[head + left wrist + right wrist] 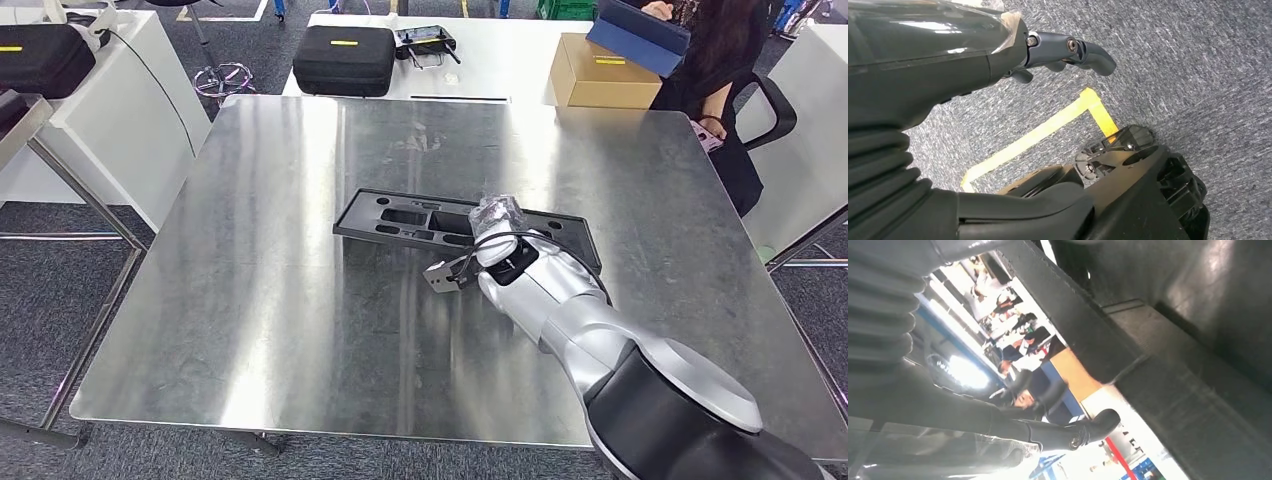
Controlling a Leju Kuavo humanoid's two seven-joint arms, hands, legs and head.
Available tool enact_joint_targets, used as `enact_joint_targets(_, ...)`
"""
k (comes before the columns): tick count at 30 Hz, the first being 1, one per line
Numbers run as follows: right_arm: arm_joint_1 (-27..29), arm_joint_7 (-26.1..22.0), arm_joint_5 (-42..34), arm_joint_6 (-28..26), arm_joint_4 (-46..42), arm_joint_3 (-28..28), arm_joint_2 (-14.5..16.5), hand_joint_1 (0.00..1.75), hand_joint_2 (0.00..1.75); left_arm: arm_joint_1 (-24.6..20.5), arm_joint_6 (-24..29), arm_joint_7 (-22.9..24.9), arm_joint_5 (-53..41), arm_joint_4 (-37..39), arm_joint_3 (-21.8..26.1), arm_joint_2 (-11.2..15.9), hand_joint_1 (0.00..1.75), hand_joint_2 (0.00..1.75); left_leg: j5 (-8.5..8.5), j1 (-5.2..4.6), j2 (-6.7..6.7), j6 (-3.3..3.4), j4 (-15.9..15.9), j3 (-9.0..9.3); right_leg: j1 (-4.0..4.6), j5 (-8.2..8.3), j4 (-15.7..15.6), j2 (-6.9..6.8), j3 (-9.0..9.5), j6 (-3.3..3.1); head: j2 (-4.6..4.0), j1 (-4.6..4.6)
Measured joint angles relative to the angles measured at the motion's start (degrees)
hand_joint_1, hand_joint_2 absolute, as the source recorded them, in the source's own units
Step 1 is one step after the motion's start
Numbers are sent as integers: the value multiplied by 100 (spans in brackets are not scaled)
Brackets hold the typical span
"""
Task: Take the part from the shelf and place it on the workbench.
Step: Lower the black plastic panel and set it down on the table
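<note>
Beyond the steel surface, a white table is seen carrying a black zipped case with a yellow label, a dark handheld controller just beside it, and a cardboard box near its right end. A person in dark clothing is seated on a black office chair beside that box, with a blue folder held over it. At the far left, a second black case is set on a white cabinet, and yellow tape is laid in an angled line on the grey carpet.
</note>
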Motion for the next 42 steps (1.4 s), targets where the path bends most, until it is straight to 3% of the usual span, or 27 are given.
enact_joint_targets(8,-172,-10,-1215,-279,-49,-969,42,0,0,-3,4,144,110,0,-8,-18,0,0,0,3,0,0,-5,3,0,0,1,0,3,0,0,1)
enact_joint_targets(12,-281,-51,-1311,-394,-126,-1370,84,0,0,-2,7,175,140,2,-26,-32,0,0,0,4,-2,0,-5,4,0,0,1,-1,6,0,0,1)
enact_joint_targets(16,-333,-243,-1140,-873,-355,-1547,97,0,0,0,55,175,196,0,-78,-45,0,0,1,4,2,1,-5,5,0,0,1,1,7,0,0,1)
enact_joint_targets(24,-339,-293,-916,-1249,-1862,-1784,68,0,0,7,159,195,252,-5,-152,-80,0,0,1,5,1,1,-5,7,0,-1,0,2,5,-1,0,0)
enact_joint_targets(28,-71,-653,-1171,-1717,-2857,-1971,1,0,0,8,193,164,315,-17,-224,-95,0,0,0,5,4,1,-7,7,0,-1,0,3,5,-1,0,1)
enact_joint_targets(32,533,-1390,-2419,-2046,-4220,-2301,-51,0,0,10,218,28,437,-55,-273,-109,0,0,0,5,-3,0,-7,7,0,-3,0,1,5,-2,0,-1)
enact_joint_targets(37,1089,-1824,-3428,-1812,-5295,-2578,-130,0,0,21,252,-83,571,-81,-290,-114,0,0,-1,4,2,0,-9,8,0,-4,-1,2,6,-3,0,1)
enact_joint_targets(39,1445,-2242,-4759,-1278,-5730,-2717,-140,0,0,43,274,-223,736,-96,-285,-113,0,0,-12,-4,-3,14,2,9,-8,-3,-10,1,12,5,0,2)
enact_joint_targets(42,2162,-2639,-7362,-546,-6583,-2826,-158,0,0,131,257,-456,1021,-109,-241,-97,0,0,-42,-29,-8,65,13,11,-30,-13,-23,0,24,39,0,-1)
